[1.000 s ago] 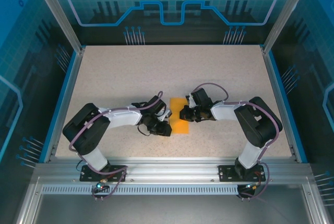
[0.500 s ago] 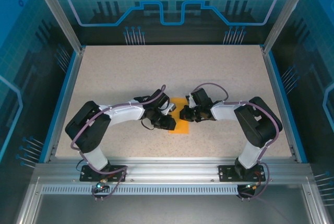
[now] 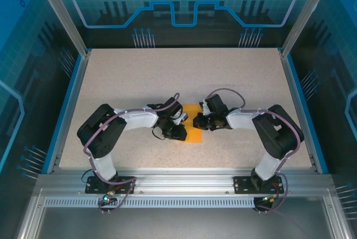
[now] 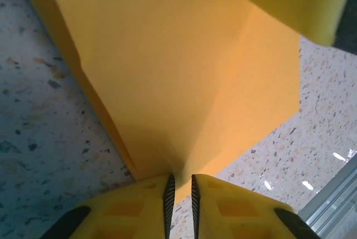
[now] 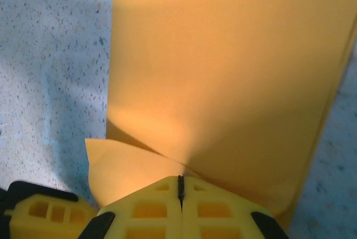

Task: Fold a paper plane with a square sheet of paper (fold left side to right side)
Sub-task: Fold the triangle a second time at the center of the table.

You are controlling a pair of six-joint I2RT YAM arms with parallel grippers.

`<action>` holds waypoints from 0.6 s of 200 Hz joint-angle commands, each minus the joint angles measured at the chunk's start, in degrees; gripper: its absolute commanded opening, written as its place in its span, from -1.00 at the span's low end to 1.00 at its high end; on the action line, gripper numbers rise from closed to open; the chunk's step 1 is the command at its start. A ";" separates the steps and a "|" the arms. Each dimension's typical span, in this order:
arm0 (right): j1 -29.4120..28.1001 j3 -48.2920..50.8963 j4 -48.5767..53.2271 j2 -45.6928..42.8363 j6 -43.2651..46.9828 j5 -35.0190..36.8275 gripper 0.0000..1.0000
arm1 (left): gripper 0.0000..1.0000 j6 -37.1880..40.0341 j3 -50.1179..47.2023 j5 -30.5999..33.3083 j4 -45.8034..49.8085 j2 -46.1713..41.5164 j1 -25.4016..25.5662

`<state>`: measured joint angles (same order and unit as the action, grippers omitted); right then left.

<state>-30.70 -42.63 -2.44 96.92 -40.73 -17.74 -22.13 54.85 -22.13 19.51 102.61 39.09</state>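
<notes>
Square sheet of paper (image 3: 193, 135): there is one, bright orange, lying partly folded on the table (image 3: 167, 77) midway between the two arms, and the right claw grips it while the left claw is still closing on it. In the left wrist view the left claw (image 4: 179, 184) has its yellow fingers (image 4: 139, 203) drawn almost together, with a pointed edge of the paper (image 4: 184, 72) not yet pinched in the thin slit between the black pads; the sheet rises from there in a raised flap over a lower layer, above the speckled table (image 4: 33, 127). In the right wrist view the right claw (image 5: 180, 179) is pressed tight on the paper (image 5: 223, 72), with creases spreading from the seam and a small corner curling out to one side above the table (image 5: 50, 55). From above, the left claw (image 3: 177, 130) and the right claw (image 3: 198, 121) face each other across the sheet, close together. Two arms carry them: the left arm (image 3: 134, 119) and the right arm (image 3: 245, 117) each stretch low and inward from a raised elbow, with their bases at the table's near edge.
</notes>
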 commanded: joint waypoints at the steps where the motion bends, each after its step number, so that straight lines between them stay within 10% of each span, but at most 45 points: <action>1: -0.33 0.78 2.84 -4.15 3.10 0.05 -1.00 | -0.63 0.78 -2.71 3.16 1.78 -0.21 -0.46; 120: -7.04 -1.57 5.97 -2.00 5.05 -2.97 -1.00 | -0.80 0.38 -3.77 4.64 1.79 -1.30 -0.38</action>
<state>-36.82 -42.52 2.57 92.88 -36.36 -18.96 -22.15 53.08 -20.93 17.72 101.41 38.94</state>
